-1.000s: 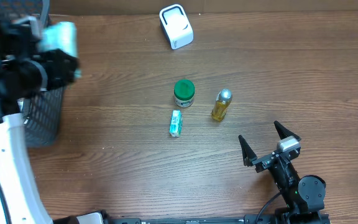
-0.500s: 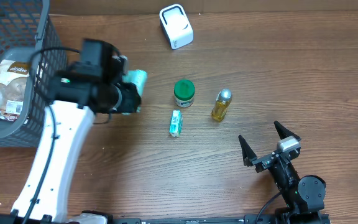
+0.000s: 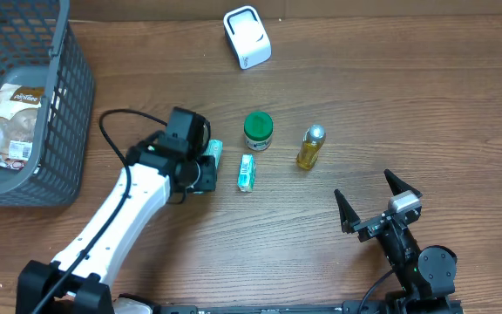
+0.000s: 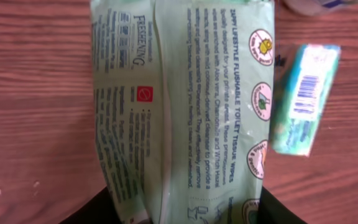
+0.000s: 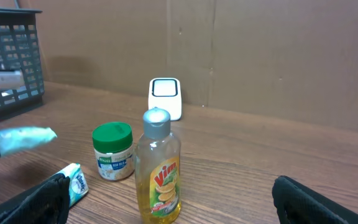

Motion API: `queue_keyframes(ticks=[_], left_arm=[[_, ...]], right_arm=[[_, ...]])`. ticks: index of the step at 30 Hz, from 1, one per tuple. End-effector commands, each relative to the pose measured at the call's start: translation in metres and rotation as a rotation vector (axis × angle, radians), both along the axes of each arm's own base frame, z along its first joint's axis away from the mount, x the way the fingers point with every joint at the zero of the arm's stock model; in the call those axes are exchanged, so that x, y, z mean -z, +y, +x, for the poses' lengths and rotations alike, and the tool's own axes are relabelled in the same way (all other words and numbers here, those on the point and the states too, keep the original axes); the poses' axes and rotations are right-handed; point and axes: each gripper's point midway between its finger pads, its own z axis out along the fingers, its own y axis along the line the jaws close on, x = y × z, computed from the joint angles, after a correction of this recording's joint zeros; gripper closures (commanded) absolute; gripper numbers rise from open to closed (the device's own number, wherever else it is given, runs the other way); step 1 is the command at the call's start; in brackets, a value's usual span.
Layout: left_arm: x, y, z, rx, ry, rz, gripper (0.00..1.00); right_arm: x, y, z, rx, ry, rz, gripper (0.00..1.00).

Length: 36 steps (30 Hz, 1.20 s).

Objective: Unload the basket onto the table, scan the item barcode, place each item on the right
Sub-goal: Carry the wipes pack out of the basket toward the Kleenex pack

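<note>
We see our left fingers (image 4: 95, 214) clamped on the wipes pack (image 3: 214, 152), now moved from the basket (image 3: 72, 105) to just nine o'clock of the teal box (image 3: 247, 172) above the desk (image 3: 408, 105). Our right fingers (image 3: 345, 212) stay spread and empty.

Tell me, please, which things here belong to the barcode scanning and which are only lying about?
For the job:
- wipes pack, held in the left gripper
- white device at the far edge, likely the scanner

Lying about for now:
- green-lidded jar
- Vim bottle
- small teal box
- basket with packets inside
- right gripper, open and holding nothing
</note>
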Motion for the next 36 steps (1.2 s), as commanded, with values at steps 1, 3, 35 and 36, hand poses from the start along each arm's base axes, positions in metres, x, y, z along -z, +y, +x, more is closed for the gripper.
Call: queue_keyframes(ticks=[1, 3, 35, 36], left_arm=[[0.015, -0.002, -0.004, -0.005, -0.016, 0.016, 0.55], [0.023, -0.003, -0.005, 0.003, -0.033, 0.027, 0.55], [-0.012, -0.005, 0.006, 0.091, -0.039, 0.023, 0.0], [-0.02, -0.006, 0.01, 0.09, -0.05, 0.02, 0.03]], right_arm=[[0.002, -0.002, 0.001, 0.014, -0.006, -0.004, 0.0], [0.002, -0.002, 0.001, 0.014, -0.006, -0.004, 0.0], [0.002, -0.002, 0.001, 0.014, -0.006, -0.004, 0.0], [0.002, -0.002, 0.001, 0.014, -0.006, -0.004, 0.0]])
